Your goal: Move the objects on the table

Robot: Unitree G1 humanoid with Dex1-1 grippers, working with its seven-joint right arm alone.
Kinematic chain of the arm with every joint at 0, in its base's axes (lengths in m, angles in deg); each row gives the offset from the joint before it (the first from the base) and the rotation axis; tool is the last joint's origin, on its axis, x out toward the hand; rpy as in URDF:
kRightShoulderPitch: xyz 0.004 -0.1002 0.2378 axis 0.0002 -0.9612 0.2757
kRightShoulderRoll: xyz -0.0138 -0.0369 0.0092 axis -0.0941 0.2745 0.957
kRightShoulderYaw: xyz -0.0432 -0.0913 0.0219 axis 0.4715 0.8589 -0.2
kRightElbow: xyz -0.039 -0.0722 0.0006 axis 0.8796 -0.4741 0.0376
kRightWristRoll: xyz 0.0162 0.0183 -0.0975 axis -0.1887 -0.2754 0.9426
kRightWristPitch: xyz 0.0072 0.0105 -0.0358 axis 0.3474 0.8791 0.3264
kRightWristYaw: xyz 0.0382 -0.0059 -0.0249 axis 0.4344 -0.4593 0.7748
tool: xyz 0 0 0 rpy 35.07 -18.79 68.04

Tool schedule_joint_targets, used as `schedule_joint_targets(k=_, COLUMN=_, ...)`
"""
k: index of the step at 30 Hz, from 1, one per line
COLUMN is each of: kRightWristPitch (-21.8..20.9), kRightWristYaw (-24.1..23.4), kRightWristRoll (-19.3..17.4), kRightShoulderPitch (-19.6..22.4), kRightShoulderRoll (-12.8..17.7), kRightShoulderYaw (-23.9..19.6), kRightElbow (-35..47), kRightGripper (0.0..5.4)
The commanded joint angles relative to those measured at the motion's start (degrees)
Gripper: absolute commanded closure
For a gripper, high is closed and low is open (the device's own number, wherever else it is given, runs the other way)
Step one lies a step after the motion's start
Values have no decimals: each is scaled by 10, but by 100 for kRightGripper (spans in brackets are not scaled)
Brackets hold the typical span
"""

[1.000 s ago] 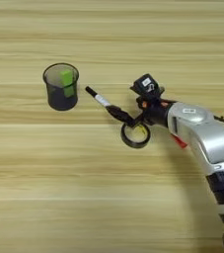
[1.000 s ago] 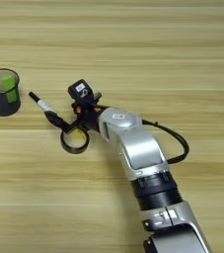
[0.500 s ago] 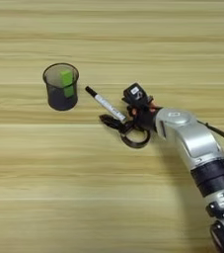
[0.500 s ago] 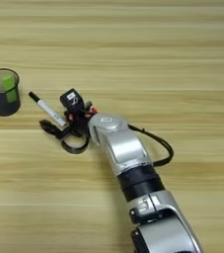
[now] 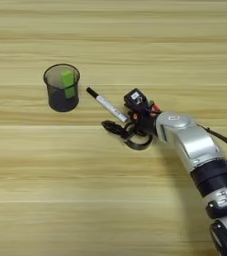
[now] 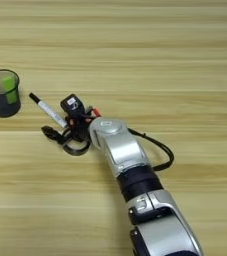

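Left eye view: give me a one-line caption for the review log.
Right gripper reaches left over the black tape ring beside the white marker; mesh cup stands apart on the wooden table.

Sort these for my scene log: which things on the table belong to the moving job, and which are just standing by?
Job:
white marker
black tape ring
right gripper
table

Standing by:
dark mesh cup
green item in it

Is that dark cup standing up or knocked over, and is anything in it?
Upright: the dark mesh cup shows its round open rim facing up, and a green item stands inside, leaning against the wall.
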Motion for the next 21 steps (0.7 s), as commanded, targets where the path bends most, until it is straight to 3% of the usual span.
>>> schedule_joint_targets(k=1, kRightWristPitch=-15, kRightWristYaw=-6, kRightWristRoll=-1, kRightShoulderPitch=48, kRightShoulderRoll=1, kRightShoulderYaw=-11, kRightElbow=6, kRightGripper=3)
schedule_joint_targets(k=3, kRightWristPitch=-7, kRightWristYaw=-3, kRightWristRoll=-5, kRightShoulderPitch=51, kRightShoulderRoll=-1, kRightShoulderYaw=-13, kRightElbow=2, kRightGripper=18)
schedule_joint_targets(k=7, kRightWristPitch=75, kRightWristYaw=22, kRightWristRoll=-43, kRightShoulderPitch=67, kRightShoulderRoll=-8, kRightShoulderYaw=-34, kRightElbow=-14, kRightGripper=71)
schedule_joint_targets(k=9, kRightWristPitch=88, kRightWristYaw=24, kRightWristRoll=-47, kRightShoulderPitch=70, kRightShoulderRoll=-7, kRightShoulderYaw=-38, kRightElbow=-15, kRightGripper=90)
schedule_joint_targets(k=13, kRightWristPitch=92, kRightWristYaw=23, kRightWristRoll=-47, kRightShoulderPitch=71, kRightShoulderRoll=-7, kRightShoulderYaw=-37, kRightElbow=-16, kRightGripper=135)
schedule_joint_targets(k=17, kRightWristPitch=69, kRightWristYaw=17, kRightWristRoll=-34, kRightShoulderPitch=63, kRightShoulderRoll=-4, kRightShoulderYaw=-28, kRightElbow=-3, kRightGripper=180)
schedule_joint_targets(k=21, kRightWristPitch=51, kRightWristYaw=13, kRightWristRoll=-23, kRightShoulderPitch=57, kRightShoulderRoll=-2, kRightShoulderYaw=-22, kRightElbow=-1, kRightGripper=259)
